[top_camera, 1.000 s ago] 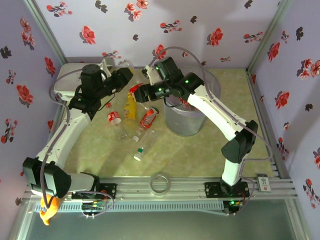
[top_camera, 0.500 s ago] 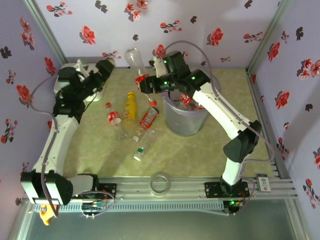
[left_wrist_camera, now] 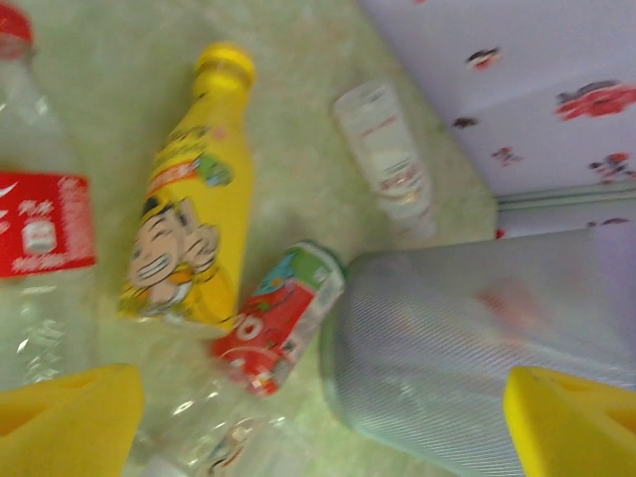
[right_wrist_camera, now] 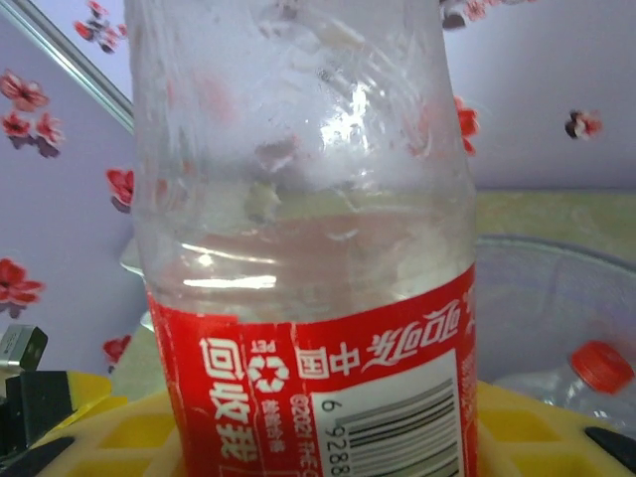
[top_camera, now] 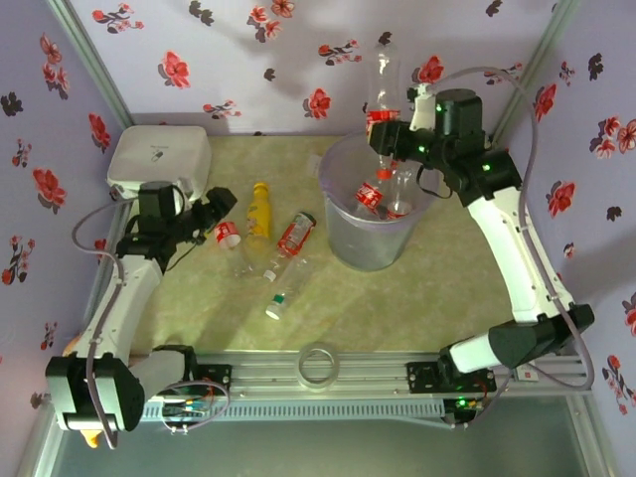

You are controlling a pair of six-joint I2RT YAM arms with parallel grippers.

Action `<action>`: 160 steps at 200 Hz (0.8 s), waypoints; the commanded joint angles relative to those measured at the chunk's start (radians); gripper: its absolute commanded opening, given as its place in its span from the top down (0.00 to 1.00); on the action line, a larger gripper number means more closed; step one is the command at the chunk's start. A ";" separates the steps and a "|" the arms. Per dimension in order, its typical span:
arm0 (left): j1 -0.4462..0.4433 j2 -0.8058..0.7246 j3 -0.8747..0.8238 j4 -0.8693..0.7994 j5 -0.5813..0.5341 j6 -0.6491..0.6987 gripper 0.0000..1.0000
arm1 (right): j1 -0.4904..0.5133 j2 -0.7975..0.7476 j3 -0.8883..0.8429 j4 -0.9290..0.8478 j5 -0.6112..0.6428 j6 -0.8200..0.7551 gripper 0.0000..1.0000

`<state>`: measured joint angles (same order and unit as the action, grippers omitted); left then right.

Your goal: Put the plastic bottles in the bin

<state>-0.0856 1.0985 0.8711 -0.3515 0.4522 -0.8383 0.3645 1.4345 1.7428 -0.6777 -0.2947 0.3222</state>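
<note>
- The right gripper (top_camera: 391, 147), upper right of the top view, is clamped on a clear bottle (top_camera: 382, 81) at its red label. It holds the bottle on end directly above the bin (top_camera: 343, 234), apparently so that letting go drops it inside.
- The bin holds at least two red-capped bottles (top_camera: 370, 194).
- The left gripper (top_camera: 215, 206), left of centre, hangs low with jaws spread wide and holding nothing.
- Its yellow fingertips (left_wrist_camera: 60, 417) frame the yellow bottle (left_wrist_camera: 194, 238) and a red-label bottle (left_wrist_camera: 278, 323) just beside the bin, likely lining up the next pick.
- More bottles lie on the table (top_camera: 447, 288), left of the bin.
</note>
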 commanded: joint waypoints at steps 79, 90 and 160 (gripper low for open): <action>-0.008 0.102 -0.086 0.036 -0.056 0.067 0.13 | 0.031 0.059 -0.242 0.080 -0.107 0.022 0.59; -0.007 0.104 -0.086 0.028 -0.066 0.077 0.13 | 0.039 0.068 -0.256 0.090 -0.116 0.028 0.59; -0.008 0.180 -0.070 0.017 -0.125 0.121 0.13 | 0.048 0.065 -0.280 0.056 -0.130 0.003 0.43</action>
<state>-0.0879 1.2392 0.7879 -0.3336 0.3500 -0.7521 0.4107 1.5150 1.4544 -0.6109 -0.4049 0.3347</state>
